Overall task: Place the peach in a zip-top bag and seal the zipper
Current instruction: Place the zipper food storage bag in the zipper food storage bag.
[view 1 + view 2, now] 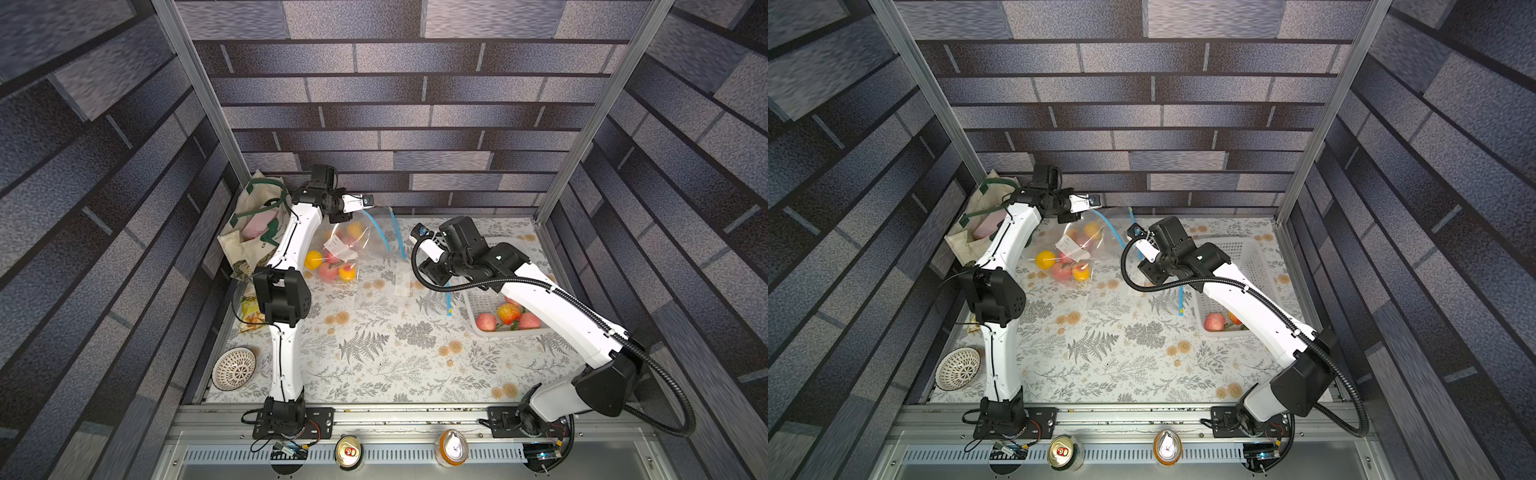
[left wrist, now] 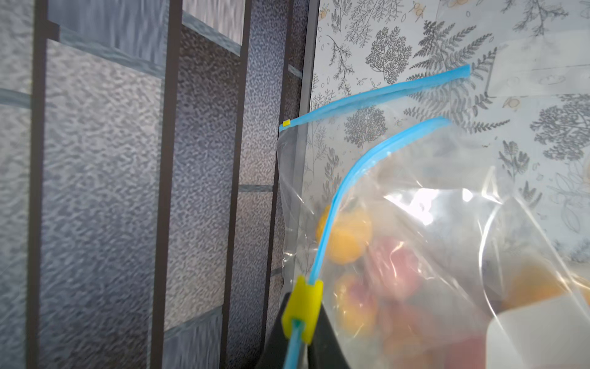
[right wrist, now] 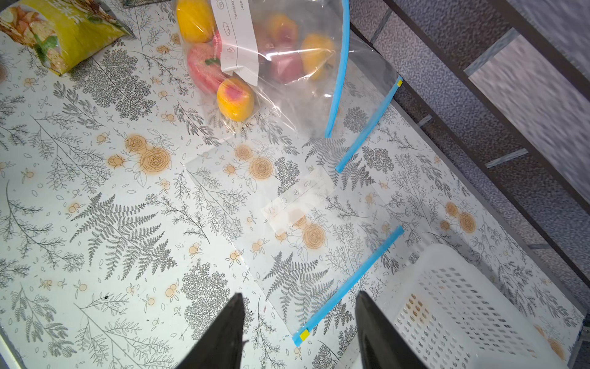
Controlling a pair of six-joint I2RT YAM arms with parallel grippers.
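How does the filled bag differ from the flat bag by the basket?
The filled bag bulges with fruit; the flat bag is empty. The filled bag's zipper end hangs from the left gripper; the flat bag lies on the table. Both are clear, with a blue zipper and a white label.

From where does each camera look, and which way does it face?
Top views: high over the front, facing down and backward; left arm, left gripper, right arm, right gripper.
Left wrist: beside the filled bag, facing the back wall; dark finger at the yellow slider.
Right wrist: raised, facing down at an empty bag; both fingers, apart.
Shared: both wrist views show the filled bag.
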